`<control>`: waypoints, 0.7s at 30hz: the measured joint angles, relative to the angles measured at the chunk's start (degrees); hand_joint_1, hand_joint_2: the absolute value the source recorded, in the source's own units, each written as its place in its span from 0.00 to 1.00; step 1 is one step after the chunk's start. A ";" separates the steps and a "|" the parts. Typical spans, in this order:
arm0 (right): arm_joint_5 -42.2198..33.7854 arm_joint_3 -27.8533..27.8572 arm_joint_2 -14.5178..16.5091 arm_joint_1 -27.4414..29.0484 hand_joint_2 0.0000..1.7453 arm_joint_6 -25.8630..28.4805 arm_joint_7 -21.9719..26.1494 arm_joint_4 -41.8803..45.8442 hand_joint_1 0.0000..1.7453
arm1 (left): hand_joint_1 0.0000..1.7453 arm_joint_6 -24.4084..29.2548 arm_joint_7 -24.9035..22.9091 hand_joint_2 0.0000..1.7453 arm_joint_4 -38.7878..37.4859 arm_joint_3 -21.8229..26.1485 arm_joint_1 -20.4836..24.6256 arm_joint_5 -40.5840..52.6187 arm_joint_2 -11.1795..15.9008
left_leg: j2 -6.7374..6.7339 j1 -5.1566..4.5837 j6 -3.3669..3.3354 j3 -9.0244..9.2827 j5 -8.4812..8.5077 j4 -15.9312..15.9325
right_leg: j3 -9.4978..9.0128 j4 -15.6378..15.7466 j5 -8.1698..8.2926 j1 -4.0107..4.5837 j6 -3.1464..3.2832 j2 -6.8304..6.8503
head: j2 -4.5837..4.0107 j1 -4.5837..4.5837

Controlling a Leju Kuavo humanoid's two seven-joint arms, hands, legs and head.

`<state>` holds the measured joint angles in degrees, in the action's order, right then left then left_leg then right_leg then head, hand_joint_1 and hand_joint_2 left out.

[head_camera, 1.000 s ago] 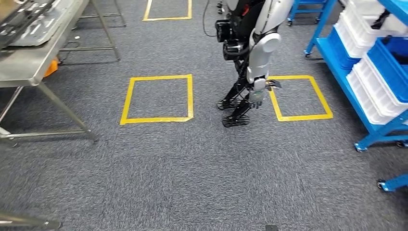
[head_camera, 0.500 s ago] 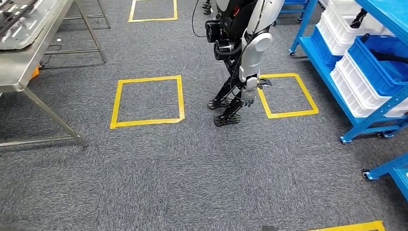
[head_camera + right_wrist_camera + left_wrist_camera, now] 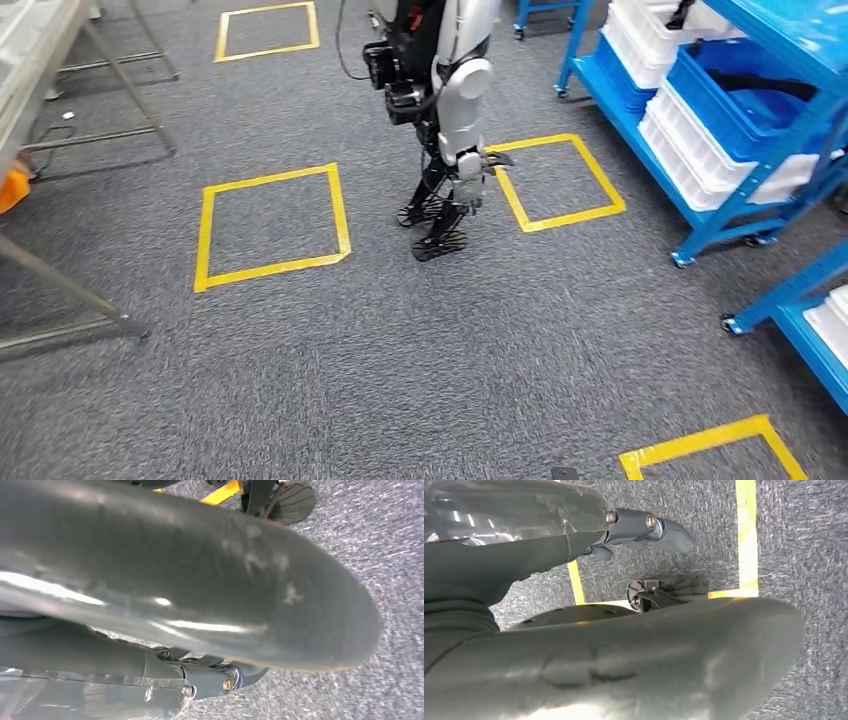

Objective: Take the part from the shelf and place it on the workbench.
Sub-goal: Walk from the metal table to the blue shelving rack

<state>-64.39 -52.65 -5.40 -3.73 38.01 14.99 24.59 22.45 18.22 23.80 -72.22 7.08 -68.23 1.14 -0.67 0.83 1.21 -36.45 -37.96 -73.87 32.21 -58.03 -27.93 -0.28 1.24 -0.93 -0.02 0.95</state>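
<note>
Both arms hang over the grey carpet [image 3: 420,360]. The left hand [image 3: 589,630] and right hand [image 3: 175,580] look empty, fingers loosely apart, likely because nothing is picked up yet. A dark part [image 3: 765,85] lies in a bin on the blue shelf [image 3: 700,215]. The workbench [image 3: 25,70] stands well apart from that shelf.

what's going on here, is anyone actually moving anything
Nothing is being handled yet. A humanoid robot stands on the grey carpet between the yellow taped squares, one arm hanging. The blue shelf with its white and blue bins is to the right, and the metal workbench is far left. The left hand and right hand hang over the floor, holding nothing.
</note>
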 joint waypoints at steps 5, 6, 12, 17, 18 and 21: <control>-0.38 -0.16 0.07 -0.02 0.00 0.00 0.04 0.00 0.00 | 0.00 0.07 -0.02 0.00 0.00 -0.01 -0.12 -0.10 0.08 | 2.49 -0.37 -1.29 4.42 7.95 12.05 | -0.31 -0.15 -0.13 0.21 -0.17 -2.44 | 0.00 -0.50; -0.47 -0.23 0.09 -0.05 0.00 0.00 0.05 0.00 0.00 | 0.00 0.11 -0.02 0.00 0.00 -0.01 -0.11 -0.09 0.11 | 3.21 -0.45 -1.41 5.17 8.72 14.26 | -0.19 -0.22 -0.14 0.21 -0.38 -2.83 | 0.00 -0.55; -0.64 -0.61 0.12 0.00 0.00 0.02 0.08 0.00 0.00 | 0.00 0.21 -0.04 0.00 0.00 -0.01 0.07 -0.08 0.10 | 1.27 -0.28 -2.92 5.79 9.68 16.65 | 1.90 -4.47 -2.91 0.00 -1.97 -1.57 | 0.00 -0.05; -0.70 -0.66 0.11 0.04 0.00 0.02 0.09 0.00 0.00 | 0.00 0.23 -0.10 0.00 0.00 0.01 0.07 -0.08 0.09 | -1.17 -0.30 -2.99 5.84 9.44 16.55 | 6.87 -14.90 -6.26 -0.63 -2.99 0.45 | 0.00 1.11; -0.70 -0.66 0.11 0.11 0.00 0.02 0.09 0.00 0.00 | 0.00 0.23 -0.10 0.00 0.00 0.01 0.10 -0.07 0.09 | -1.55 -0.21 -2.81 5.91 9.28 16.43 | 5.32 -11.74 -4.32 -0.79 -3.11 0.80 | 0.00 1.32; -0.69 -0.69 0.11 -0.03 0.00 0.02 0.13 0.00 0.00 | 0.00 0.22 -0.12 0.00 0.00 0.01 0.25 -0.03 0.10 | -2.47 -0.32 -1.83 6.13 8.57 15.82 | 0.59 -1.71 -0.55 -0.78 -2.90 2.54 | 0.00 1.91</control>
<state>-65.08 -53.34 -5.28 -3.77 38.03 15.13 24.59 22.68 18.10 23.80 -72.22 7.33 -68.25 1.24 -3.14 0.51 -0.62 -30.33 -29.38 -58.04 32.80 -59.74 -28.48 -1.06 -1.66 1.61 -0.02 2.86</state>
